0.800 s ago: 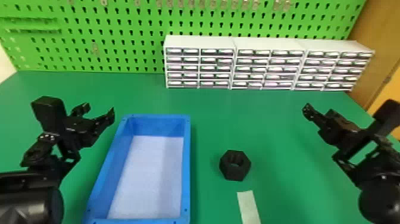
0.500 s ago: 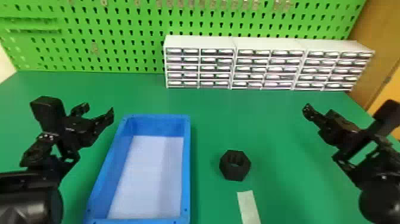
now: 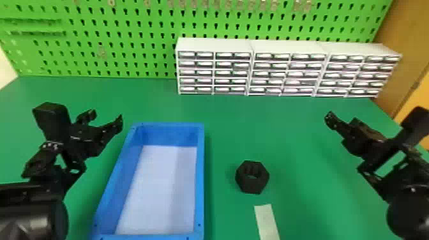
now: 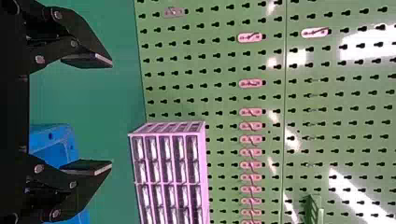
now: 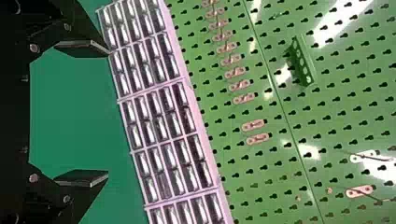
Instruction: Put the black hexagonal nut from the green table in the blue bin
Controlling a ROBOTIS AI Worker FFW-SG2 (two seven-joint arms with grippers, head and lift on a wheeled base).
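Observation:
My left gripper [image 3: 107, 116] is open, up at the left of the blue bin [image 3: 200, 178] in the head view. At the right my right gripper [image 3: 343, 119] is above the table, well away from the nut. The black hexagonal nut [image 3: 252, 177] lies on the green table [image 3: 297, 178], right of the bin with a gap between them. In the left wrist view, the left gripper [image 4: 111, 114] has its fingers wide apart, and part of the blue bin [image 4: 53, 140] appears behind them. The right gripper [image 5: 109, 114] stands open and holds nothing in the right wrist view.
White drawer cabinets [image 3: 284, 46] line the table's back right, before a green pegboard [image 3: 127, 41]. A pale strip [image 3: 267, 223] lies on the table just in front of the nut. A wooden panel [image 3: 405, 41] stands at the right edge.

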